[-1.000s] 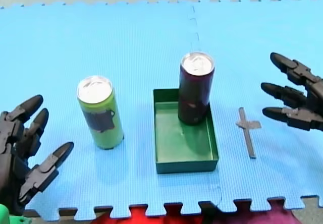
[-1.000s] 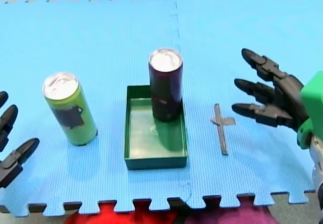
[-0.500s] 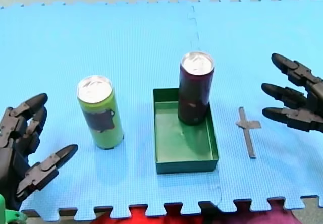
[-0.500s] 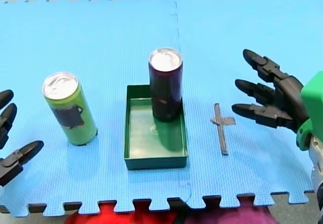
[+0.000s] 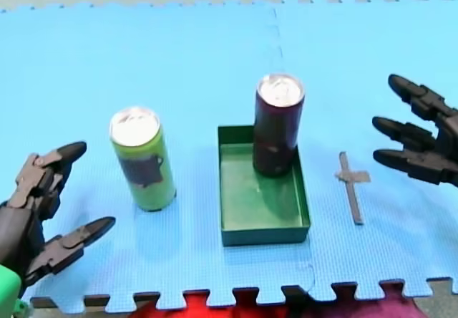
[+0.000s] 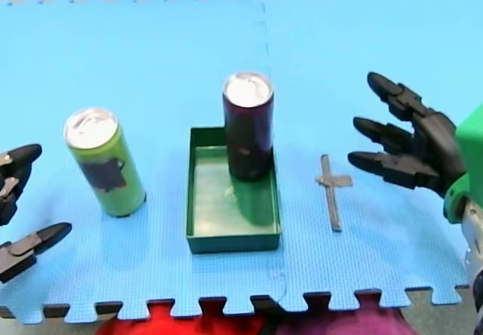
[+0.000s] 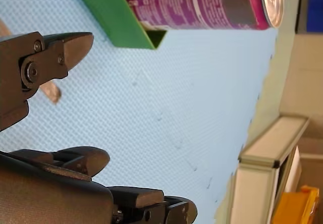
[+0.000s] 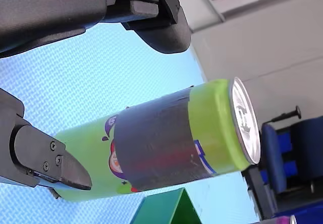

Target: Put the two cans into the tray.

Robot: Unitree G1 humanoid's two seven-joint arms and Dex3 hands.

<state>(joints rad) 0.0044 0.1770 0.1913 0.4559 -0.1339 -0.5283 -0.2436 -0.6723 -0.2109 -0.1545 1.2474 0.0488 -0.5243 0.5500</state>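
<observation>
Your left hand [image 5: 32,221] hovers empty and unclenched at the near edge of the mat. The lime-green aluminium can with a dark label [image 5: 143,162] stands upright a little ahead of it and to its inner side, untouched. Your right hand [image 5: 422,150], likewise empty and unclenched, hangs at the opposite side, with a grey tape cross [image 5: 351,187] lying between it and the shallow dark-green rectangular tray [image 5: 263,233]. The maroon aluminium can [image 5: 277,128] stands upright in the tray's far end, so I judge the job half done and picking up the green can to be the step in hand. For that, bring the left hand around the green can's body, close firmly, lift it over the tray's wall and set it in the free near half, clear of the maroon can. Everything sits on a blue foam jigsaw mat [image 5: 179,60]. Beyond it the second wrist view catches a grey wall and a blue chair [image 8: 290,148].
</observation>
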